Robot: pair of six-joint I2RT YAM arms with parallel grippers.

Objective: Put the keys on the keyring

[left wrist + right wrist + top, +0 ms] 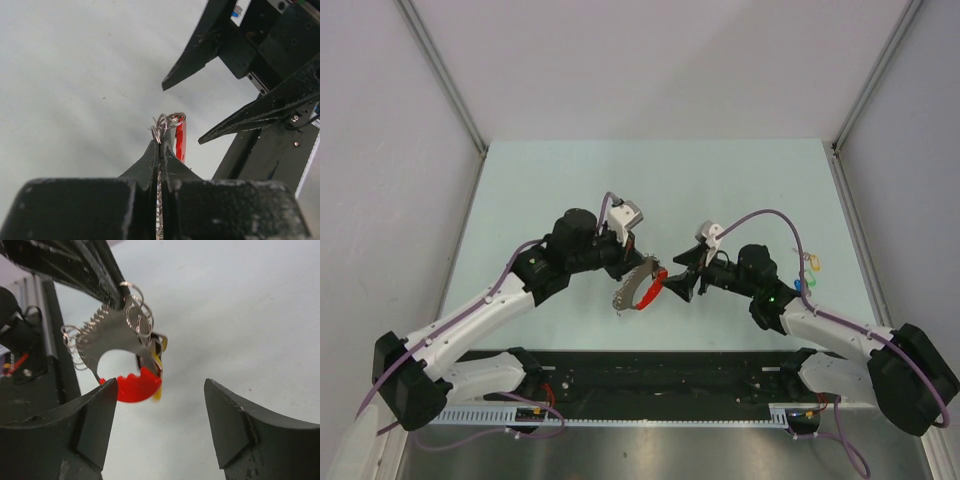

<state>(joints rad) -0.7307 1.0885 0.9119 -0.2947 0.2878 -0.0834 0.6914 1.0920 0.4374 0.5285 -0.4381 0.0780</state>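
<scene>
Nearest to my bases, my left gripper (pixel 161 146) is pressed together on the keyring (pixel 635 289), pinching the thin grey toothed piece (pixel 107 335) edge-on between its fingers. From that wrist, the small silver rings (pixel 162 125) bunch just past the fingertips at 12 o'clock, and the red band (pixel 181 140) runs down beside them at about 2 o'clock. From above, the keyring is held up over the table (pixel 570 180), near its middle. My right gripper (pixel 682 280) faces it from 3 o'clock with its fingers spread wide and nothing between them. In the right wrist view the red band curves at about 11 o'clock, close by my left-hand fingertip (pixel 111 385); I cannot tell whether the two touch. A strip of yellow shows behind the band, though I cannot make out what it is. Farther out, beside my right forearm at roughly 3 o'clock from that gripper, the keys lie on the table well apart from the ring: a yellow-tagged key (pixel 808 262), and just nearer a blue-tagged key (pixel 797 285).
</scene>
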